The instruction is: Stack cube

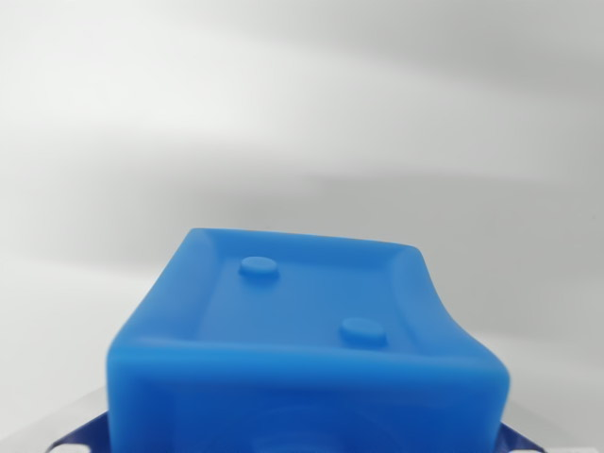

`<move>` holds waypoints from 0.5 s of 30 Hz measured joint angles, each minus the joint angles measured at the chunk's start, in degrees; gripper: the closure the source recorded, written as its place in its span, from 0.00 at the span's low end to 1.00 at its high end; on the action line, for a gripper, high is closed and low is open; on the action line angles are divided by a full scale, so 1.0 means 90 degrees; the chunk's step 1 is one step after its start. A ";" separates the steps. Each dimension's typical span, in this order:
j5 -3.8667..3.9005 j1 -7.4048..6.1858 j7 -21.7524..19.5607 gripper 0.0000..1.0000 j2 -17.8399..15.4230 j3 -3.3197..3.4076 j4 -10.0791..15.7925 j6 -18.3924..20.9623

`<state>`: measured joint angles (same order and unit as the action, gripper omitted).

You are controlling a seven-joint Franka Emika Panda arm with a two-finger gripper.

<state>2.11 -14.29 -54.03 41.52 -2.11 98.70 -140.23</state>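
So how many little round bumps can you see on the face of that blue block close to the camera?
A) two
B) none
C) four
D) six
A: the blue soft-looking plastic cube shows two small round studs on its recessed face, one toward the wrist view's left and one nearer the right.

Your gripper [307, 444] barely shows, only dark blue finger slivers at the wrist view's bottom corners, jaw state impossible to tell
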 joint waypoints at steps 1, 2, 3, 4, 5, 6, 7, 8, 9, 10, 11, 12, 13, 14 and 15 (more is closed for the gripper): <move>0.0000 0.0000 0.0000 1.00 -0.0032 0.0000 0.0008 0.0025; 0.0000 0.0000 0.0001 1.00 -0.0067 -0.0001 0.0016 0.0051; 0.0000 0.0000 0.0001 1.00 -0.0102 -0.0002 0.0025 0.0077; 0.0000 0.0000 0.0001 1.00 -0.0120 -0.0002 0.0029 0.0090; 0.0000 0.0000 0.0001 1.00 -0.0153 -0.0002 0.0036 0.0112; 0.0000 0.0000 0.0001 1.00 -0.0186 -0.0003 0.0041 0.0137; 0.0000 0.0000 0.0002 1.00 -0.0220 -0.0003 0.0046 0.0166; 0.0000 0.0000 0.0002 1.00 -0.0255 -0.0004 0.0051 0.0196; -0.0002 0.0000 0.0002 1.00 -0.0292 -0.0005 0.0056 0.0226; -0.0002 0.0000 0.0002 1.00 -0.0311 -0.0005 0.0058 0.0243; -0.0003 0.0000 0.0002 1.00 -0.0346 -0.0005 0.0060 0.0276; -0.0003 0.0000 0.0003 1.00 -0.0382 -0.0006 0.0062 0.0310; -0.0004 0.0000 0.0004 1.00 -0.0421 -0.0007 0.0066 0.0343; -0.0004 0.0000 0.0004 1.00 -0.0460 -0.0007 0.0071 0.0372; -0.0005 0.0000 0.0004 1.00 -0.0497 -0.0008 0.0073 0.0404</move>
<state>2.06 -14.29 -53.99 37.04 -2.18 99.36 -136.59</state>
